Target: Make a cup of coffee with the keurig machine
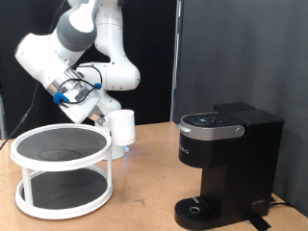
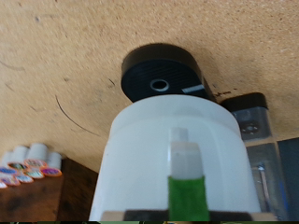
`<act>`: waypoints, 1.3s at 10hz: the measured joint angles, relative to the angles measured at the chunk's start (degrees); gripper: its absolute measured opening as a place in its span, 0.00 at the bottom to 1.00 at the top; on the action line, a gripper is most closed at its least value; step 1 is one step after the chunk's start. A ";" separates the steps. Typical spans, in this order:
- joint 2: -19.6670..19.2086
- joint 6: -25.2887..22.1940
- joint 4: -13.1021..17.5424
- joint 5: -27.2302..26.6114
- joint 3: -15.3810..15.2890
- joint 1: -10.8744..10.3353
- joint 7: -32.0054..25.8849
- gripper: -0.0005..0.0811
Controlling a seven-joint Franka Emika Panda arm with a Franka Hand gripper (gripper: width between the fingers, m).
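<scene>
White and close, the cup (image 2: 177,159) fills the wrist view, clamped in the gripper (image 2: 185,177) with the coffee maker's (image 2: 162,73) round drip tray beyond it. Only the exterior view shows the cup (image 1: 121,126) held in the air between a two-tier rack (image 1: 62,171) and the coffee maker (image 1: 227,164).

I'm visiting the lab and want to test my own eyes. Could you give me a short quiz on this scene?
1. True or false: the gripper holds the plain white cylindrical mug in the air.
2. What stands at the exterior view's left on the wooden table? A) a two-tier round white rack B) a red kettle C) a stack of plates
3. In the wrist view, what round black thing lies beyond the mug?

Key:
1. True; the mug is lifted clear of the table.
2. A, the rack.
3. The drip tray of the boxy matte-black coffee maker.
</scene>
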State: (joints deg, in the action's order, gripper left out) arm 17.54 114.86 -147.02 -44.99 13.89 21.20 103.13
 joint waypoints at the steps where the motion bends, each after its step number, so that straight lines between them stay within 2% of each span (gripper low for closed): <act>1: -0.57 1.98 0.00 -0.33 -0.86 -0.17 1.70 0.01; 6: -4.62 10.90 0.42 -3.25 -5.48 -2.13 3.48 0.01; 8: -4.71 8.61 0.56 -2.89 -5.19 -1.83 3.48 0.01; 9: -5.26 8.28 0.77 -2.07 -5.24 -1.73 5.23 0.01; 11: -8.65 11.91 1.49 1.14 -7.13 -2.00 10.79 0.01; 13: -13.09 15.15 3.34 1.24 -8.93 -2.48 12.51 0.01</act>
State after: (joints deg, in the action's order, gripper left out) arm 4.45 130.00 -143.68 -43.75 4.97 18.73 115.64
